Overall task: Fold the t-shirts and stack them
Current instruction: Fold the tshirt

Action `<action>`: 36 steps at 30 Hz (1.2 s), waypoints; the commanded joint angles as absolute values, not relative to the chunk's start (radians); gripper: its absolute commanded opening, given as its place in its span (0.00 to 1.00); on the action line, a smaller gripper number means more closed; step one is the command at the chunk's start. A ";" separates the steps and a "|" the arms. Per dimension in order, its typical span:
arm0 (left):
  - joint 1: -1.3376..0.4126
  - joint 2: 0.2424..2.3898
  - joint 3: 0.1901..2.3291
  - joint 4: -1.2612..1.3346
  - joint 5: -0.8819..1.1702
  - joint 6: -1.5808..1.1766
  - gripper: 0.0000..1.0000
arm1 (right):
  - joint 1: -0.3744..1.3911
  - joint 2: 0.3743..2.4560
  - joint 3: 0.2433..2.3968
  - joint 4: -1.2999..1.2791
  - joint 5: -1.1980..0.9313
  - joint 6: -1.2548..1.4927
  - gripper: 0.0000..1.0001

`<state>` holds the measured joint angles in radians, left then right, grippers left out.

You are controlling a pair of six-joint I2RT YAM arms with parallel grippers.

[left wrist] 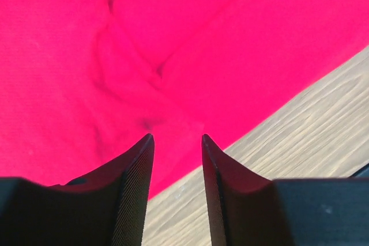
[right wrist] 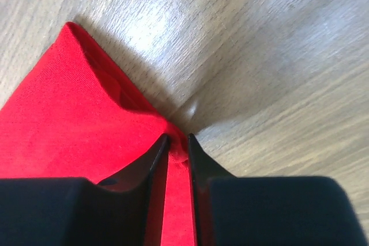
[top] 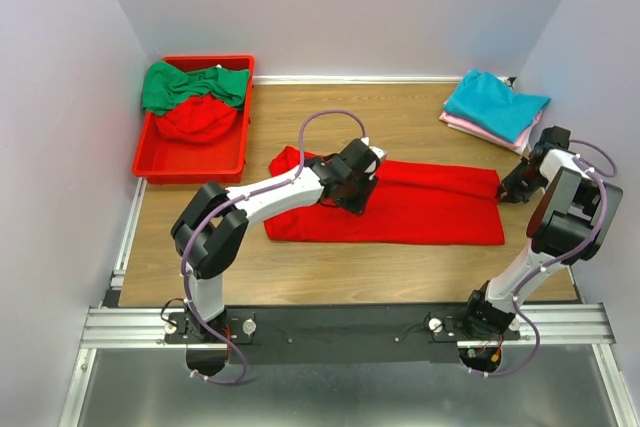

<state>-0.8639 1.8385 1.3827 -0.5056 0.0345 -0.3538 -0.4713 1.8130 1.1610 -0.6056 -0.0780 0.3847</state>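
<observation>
Jaws are hidden from above. Wrist views show the right gripper [right wrist: 178, 137] closing on the red t-shirt's end edge, and the left gripper [left wrist: 177, 136] apart over its edge.

Bright, soft shadows, glare on tabletop [right wrist: 173, 27]

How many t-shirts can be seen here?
5: red shirt on the table, green shirt and second red shirt in the bin, teal shirt atop pink shirt far right. Others may lie hidden.
</observation>
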 commanded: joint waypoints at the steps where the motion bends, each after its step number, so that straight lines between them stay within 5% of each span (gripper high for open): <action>1: -0.865 1.835 1.335 -0.551 0.031 -0.359 0.45 | -0.479 1.770 1.146 -0.623 -0.046 0.388 0.25; 26: -0.893 1.948 1.341 -0.436 0.143 -0.399 0.39 | -0.479 1.738 1.166 -0.650 -0.103 0.380 0.16; 36: -0.908 1.988 1.341 -0.469 0.143 -0.391 0.04 | -0.479 1.726 1.181 -0.658 -0.127 0.380 0.15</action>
<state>-0.8925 1.9614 1.3346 -0.4507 0.1223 -0.3908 -0.4713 1.7557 1.1603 -0.6312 -0.1020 0.3874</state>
